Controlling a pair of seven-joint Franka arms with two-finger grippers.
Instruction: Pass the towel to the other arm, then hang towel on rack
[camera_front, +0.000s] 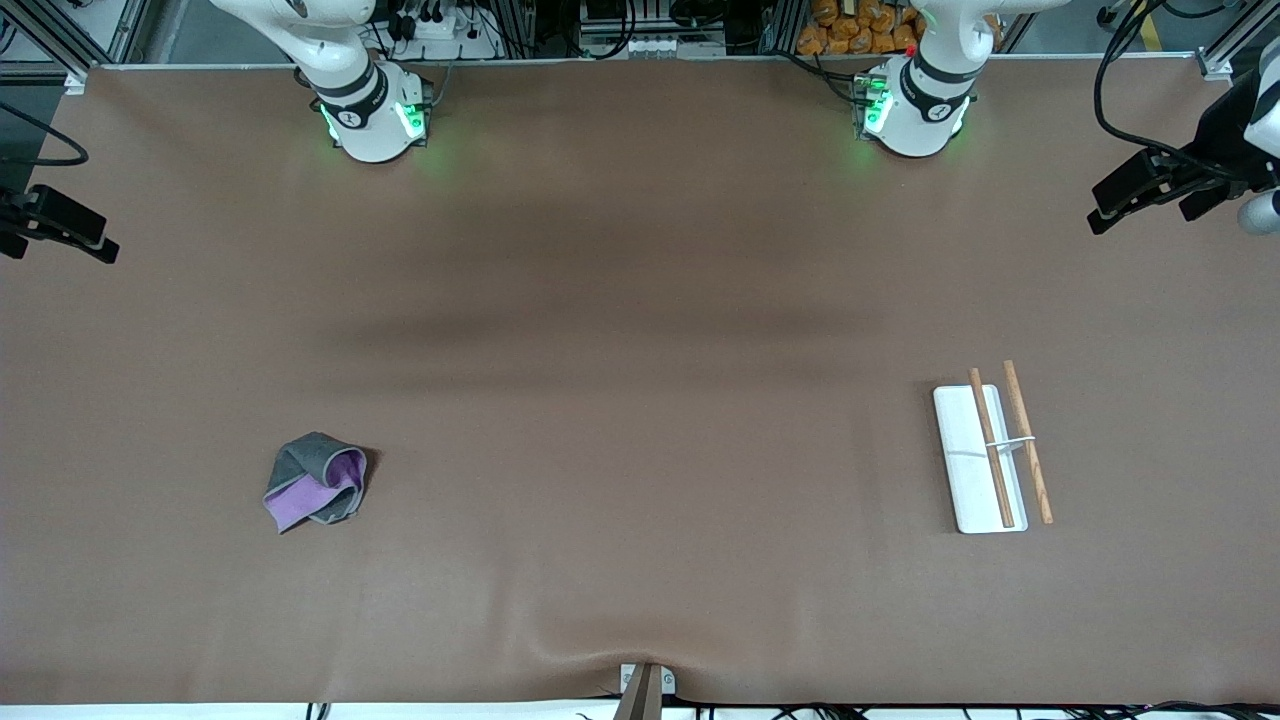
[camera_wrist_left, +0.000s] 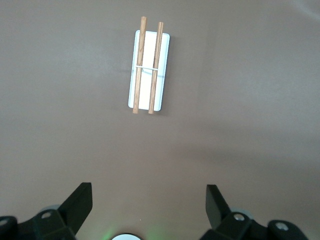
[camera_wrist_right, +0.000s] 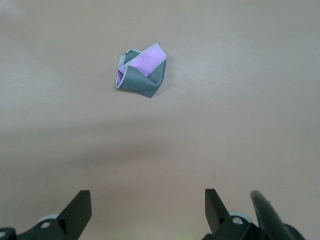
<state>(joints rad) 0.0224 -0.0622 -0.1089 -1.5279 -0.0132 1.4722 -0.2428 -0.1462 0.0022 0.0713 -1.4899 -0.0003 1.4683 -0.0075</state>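
Observation:
The towel (camera_front: 316, 481) lies crumpled on the brown table toward the right arm's end, dark grey with a purple face showing; it also shows in the right wrist view (camera_wrist_right: 141, 71). The rack (camera_front: 965, 470) lies toward the left arm's end: a white flat base with two brown rods joined by a thin metal crossbar, also in the left wrist view (camera_wrist_left: 147, 90). My left gripper (camera_wrist_left: 149, 200) is open and empty, high over bare table short of the rack. My right gripper (camera_wrist_right: 148, 200) is open and empty, high over bare table short of the towel. Both grippers show in the front view.
The two arm bases (camera_front: 375, 115) (camera_front: 915, 110) stand along the table's back edge. My black grippers with cables jut in at both ends of the table (camera_front: 60, 225) (camera_front: 1150, 190). A small bracket (camera_front: 645, 685) sits at the front edge.

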